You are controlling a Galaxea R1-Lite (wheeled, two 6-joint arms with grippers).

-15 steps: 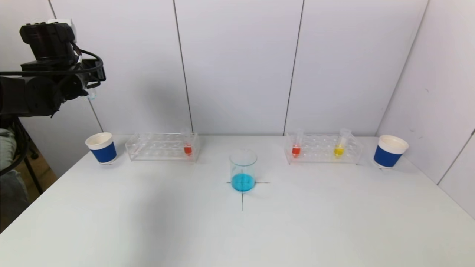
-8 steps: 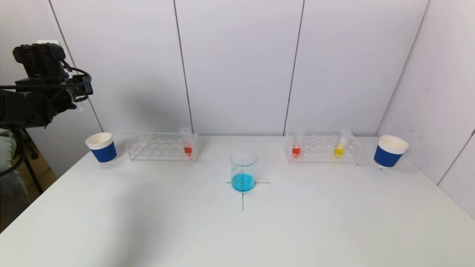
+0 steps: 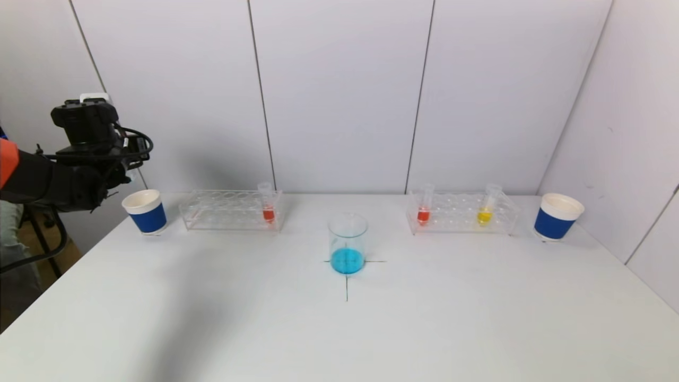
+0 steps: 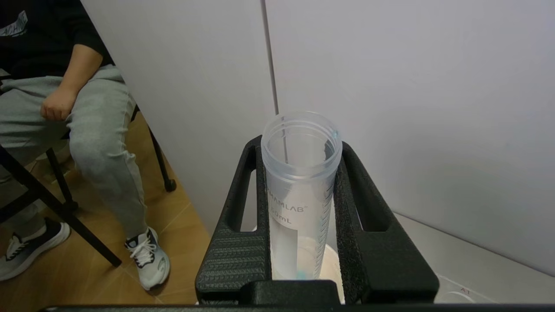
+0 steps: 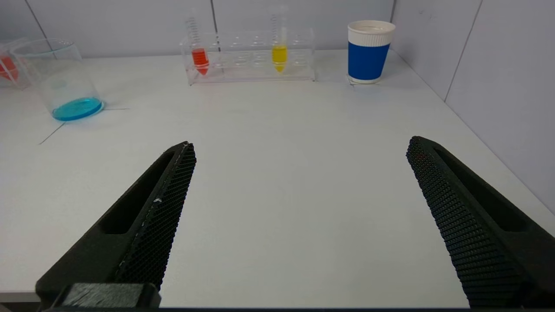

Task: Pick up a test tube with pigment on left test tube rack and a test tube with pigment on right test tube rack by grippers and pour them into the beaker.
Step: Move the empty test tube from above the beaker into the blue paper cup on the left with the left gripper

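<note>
Left gripper (image 4: 299, 190) clamps a clear, nearly empty test tube (image 4: 299, 173) upright between its fingers (image 4: 243, 242), open mouth above the fingertips, faint blue trace at the bottom, white cup (image 4: 329, 264) directly below. Right gripper (image 5: 299, 173) spread wide, nothing between its fingers, beaker (image 5: 65, 82) of blue liquid well beyond them.

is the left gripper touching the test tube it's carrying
Touching. The left wrist view shows the left gripper with both fingers pressed flat against the sides of the nearly empty test tube, no gap on either side.
</note>
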